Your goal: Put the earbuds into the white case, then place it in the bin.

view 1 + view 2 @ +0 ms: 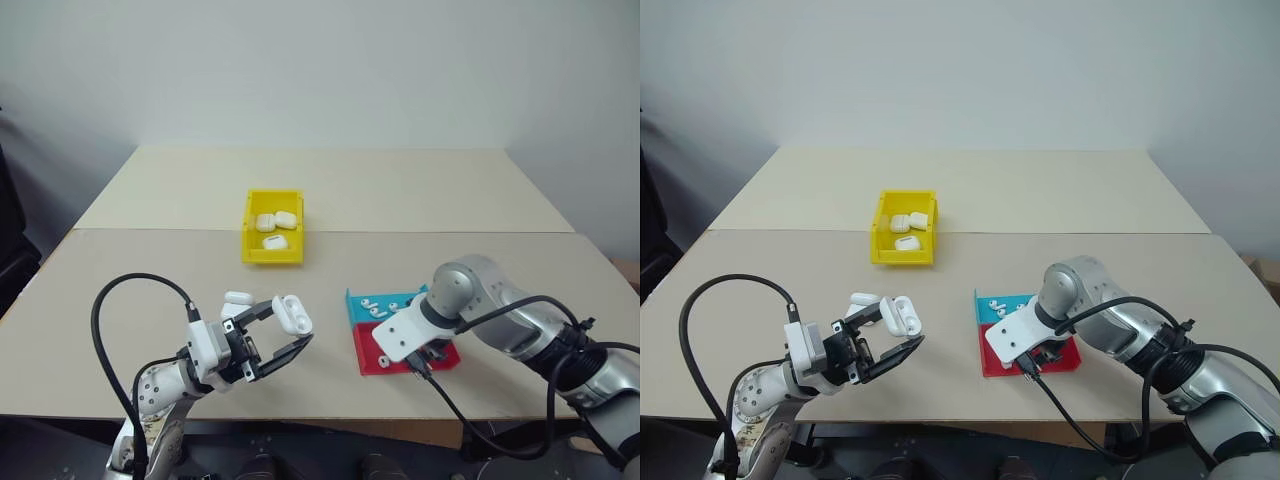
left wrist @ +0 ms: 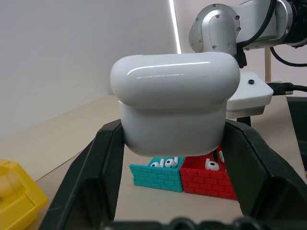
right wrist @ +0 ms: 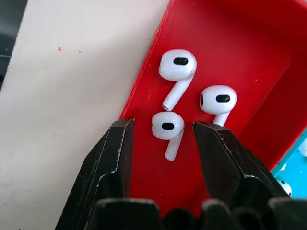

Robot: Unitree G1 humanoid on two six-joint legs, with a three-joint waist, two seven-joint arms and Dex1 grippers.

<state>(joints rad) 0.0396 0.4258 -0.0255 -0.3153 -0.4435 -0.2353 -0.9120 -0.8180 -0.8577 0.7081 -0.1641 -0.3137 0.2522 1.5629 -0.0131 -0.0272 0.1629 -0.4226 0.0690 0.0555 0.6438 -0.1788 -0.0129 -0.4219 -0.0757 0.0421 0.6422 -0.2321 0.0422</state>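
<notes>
Low in the frame of the left eye view, left of centre, the small glossy white rounded case with its hinged lid is held clenched between the two black fingers of the left gripper, raised above the beige table. A second white case lies just beside it. Whether the held lid is open cannot be judged with certainty from these views.

To the lower right, the right gripper is poised, pointing down, over the shallow red plastic tray. Its jaws are parted and empty, and one tiny glossy white earbud with a short stem is bracketed between them. Two more earbuds lie close by, so a neighbour could be nudged or pinched along if the jaws are closed off-centre. The smooth bud could also be squeezed out sideways. One finger stands near the tray's wall, and the tray could be shifted.

Behind it sits the shallow teal tray. Farther up, at centre, the bright yellow rectangular plastic bin holds three cases.
</notes>
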